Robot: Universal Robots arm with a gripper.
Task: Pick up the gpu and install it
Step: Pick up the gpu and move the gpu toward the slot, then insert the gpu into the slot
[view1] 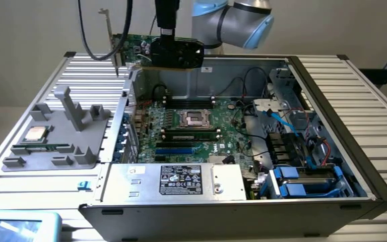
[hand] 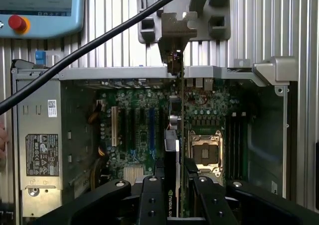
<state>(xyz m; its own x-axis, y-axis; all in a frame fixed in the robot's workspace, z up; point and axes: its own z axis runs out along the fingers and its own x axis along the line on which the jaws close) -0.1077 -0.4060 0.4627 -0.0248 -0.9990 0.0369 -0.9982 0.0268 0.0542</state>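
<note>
Exterior view: the pincer clamps the gpu, holding it high over the far edge of the open computer case and clear of its walls. Wrist view: the gpu hangs edge-on above the motherboard, apparently aligned with the slots.

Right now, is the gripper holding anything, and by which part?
The gripper holds the gpu, clamped across its flat faces, near the middle of its length.
</note>
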